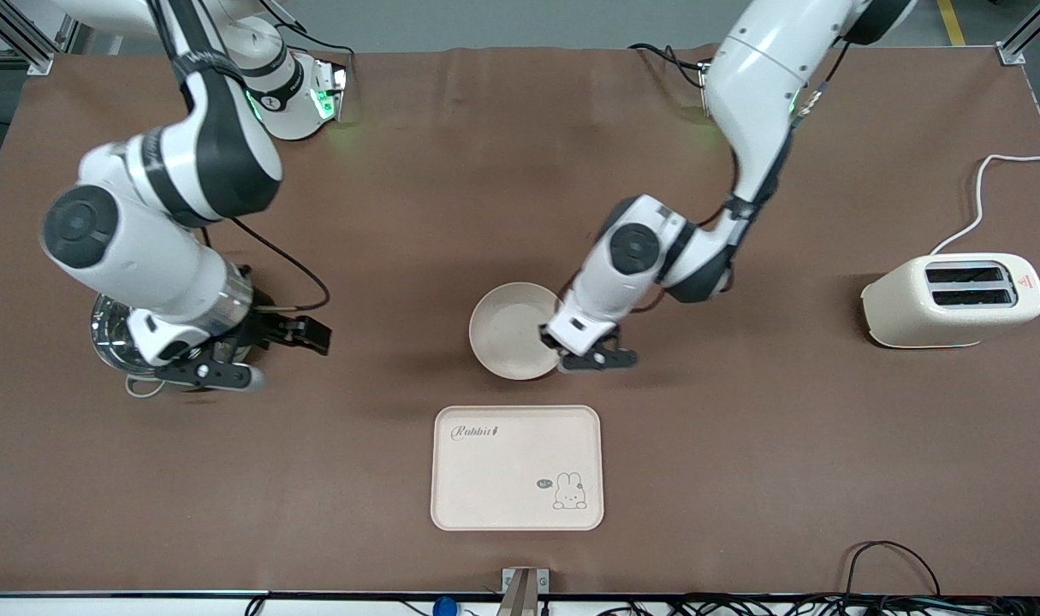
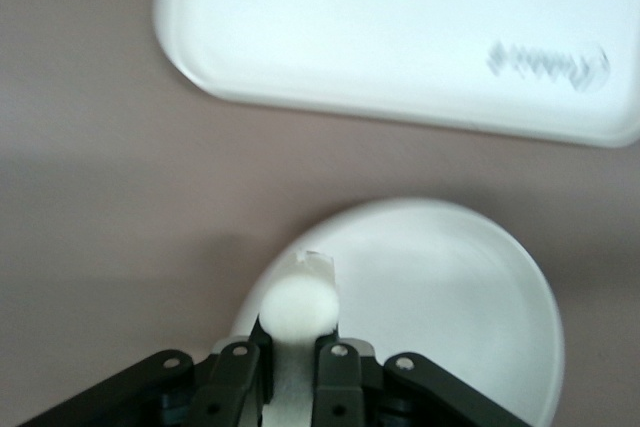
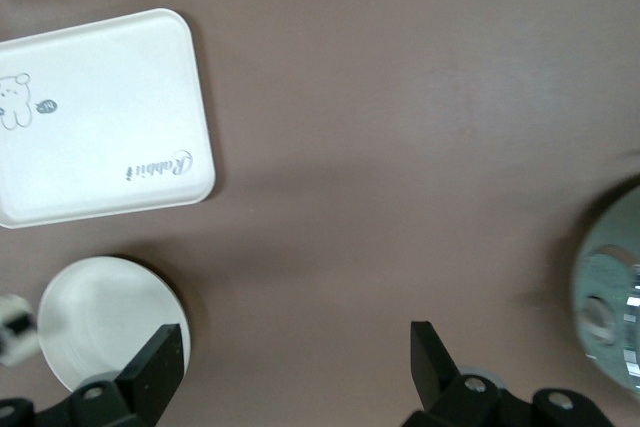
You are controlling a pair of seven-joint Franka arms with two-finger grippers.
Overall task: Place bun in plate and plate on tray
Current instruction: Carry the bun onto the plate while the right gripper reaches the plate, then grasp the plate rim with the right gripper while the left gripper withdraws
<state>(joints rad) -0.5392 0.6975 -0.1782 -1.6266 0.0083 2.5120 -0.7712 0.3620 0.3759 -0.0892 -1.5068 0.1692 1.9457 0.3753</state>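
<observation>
My left gripper [image 1: 597, 359] is shut on the bun [image 2: 299, 307], a small cream-white lump between its fingertips. It holds the bun over the rim of the round cream plate [image 1: 511, 329], at the plate's edge toward the left arm's end. The plate also shows in the left wrist view [image 2: 450, 297] and the right wrist view [image 3: 100, 322]. The rectangular "Rabbit" tray [image 1: 518, 468] lies bare, nearer to the front camera than the plate, and shows in both wrist views [image 2: 400, 37] [image 3: 90, 117]. My right gripper [image 1: 284, 359] is open and empty over bare table [image 3: 295, 362], toward the right arm's end.
A cream toaster [image 1: 952, 299] with a white cord stands toward the left arm's end of the table. A shiny metal pot [image 1: 113, 342] sits under the right arm and shows in the right wrist view [image 3: 610, 297]. Brown tabletop lies between the plate and the tray.
</observation>
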